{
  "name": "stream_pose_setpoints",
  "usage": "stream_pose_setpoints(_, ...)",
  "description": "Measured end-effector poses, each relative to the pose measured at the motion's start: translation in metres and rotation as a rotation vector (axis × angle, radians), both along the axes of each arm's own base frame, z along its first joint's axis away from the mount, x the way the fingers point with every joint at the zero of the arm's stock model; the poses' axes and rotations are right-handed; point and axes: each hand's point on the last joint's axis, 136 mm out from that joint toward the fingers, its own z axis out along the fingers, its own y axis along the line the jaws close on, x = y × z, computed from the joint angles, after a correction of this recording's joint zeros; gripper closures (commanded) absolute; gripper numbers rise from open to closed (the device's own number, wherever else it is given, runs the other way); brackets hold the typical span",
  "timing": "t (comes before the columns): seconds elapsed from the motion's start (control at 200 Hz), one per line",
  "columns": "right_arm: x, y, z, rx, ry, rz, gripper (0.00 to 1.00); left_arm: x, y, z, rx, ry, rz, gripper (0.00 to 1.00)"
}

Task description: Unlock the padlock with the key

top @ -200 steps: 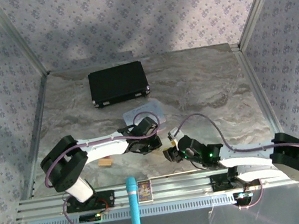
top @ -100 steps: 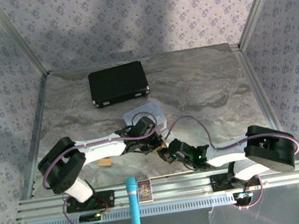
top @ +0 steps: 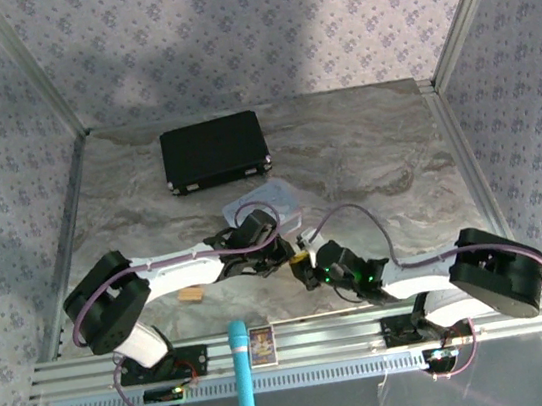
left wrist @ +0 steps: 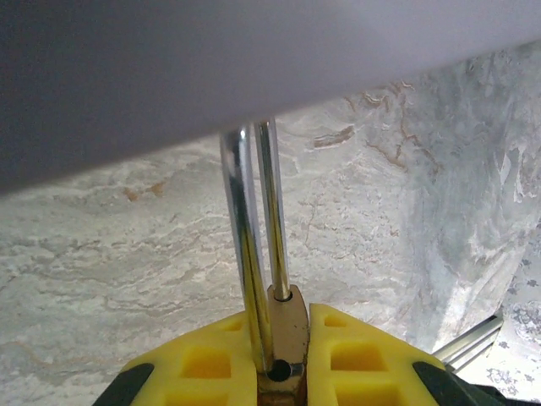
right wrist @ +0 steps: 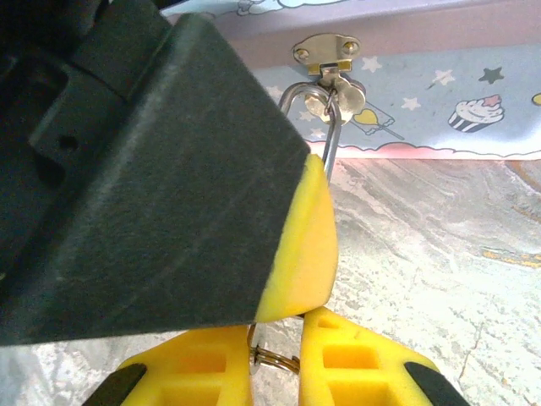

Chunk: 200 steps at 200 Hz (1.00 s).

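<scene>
Small brass padlock [left wrist: 288, 326] clamped by left gripper [left wrist: 282, 359], silver shackle [left wrist: 243, 220] threaded through pale blue tin [right wrist: 439, 93] hasp [right wrist: 325, 49]; tiny metal key [right wrist: 272, 359] pinched by right gripper [right wrist: 277, 364].

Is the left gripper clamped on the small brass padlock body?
Yes, the left gripper's yellow pads press both sides of the small brass padlock, its silver U-shaped shackle rising above them.

The overhead view is kinda soft and grainy, with big dim shadows across the back wall [top: 226, 27]. The left wrist shot has a blurry grey smear up top and glints down the padlock [left wrist: 251, 279]. In the right wrist shot, the table [right wrist: 439, 254] is blown out.
</scene>
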Motion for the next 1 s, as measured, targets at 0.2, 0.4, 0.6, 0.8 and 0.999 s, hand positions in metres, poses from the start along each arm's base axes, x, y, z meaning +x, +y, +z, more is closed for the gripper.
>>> stream_pose_setpoints(0.2,0.003,0.002,-0.004,0.099,0.125,0.048,0.85,0.001,0.003,-0.003,0.004,-0.001,0.016,1.0)
stream_pose_setpoints(0.4,0.006,-0.003,0.0,0.227,0.238,0.056,0.8,0.003,0.001,0.004,-0.025,-0.023,0.024,1.0)
stream_pose_setpoints(0.6,0.008,-0.007,0.002,0.285,0.324,0.041,0.69,0.004,-0.001,0.01,-0.056,-0.041,0.021,1.0)
stream_pose_setpoints(0.8,0.011,-0.012,0.001,0.315,0.376,0.018,0.64,0.006,-0.003,0.012,-0.07,-0.055,0.024,1.0)
stream_pose_setpoints(0.999,0.009,-0.015,0.001,0.334,0.388,0.003,0.65,0.006,-0.003,0.012,-0.074,-0.059,0.024,1.0)
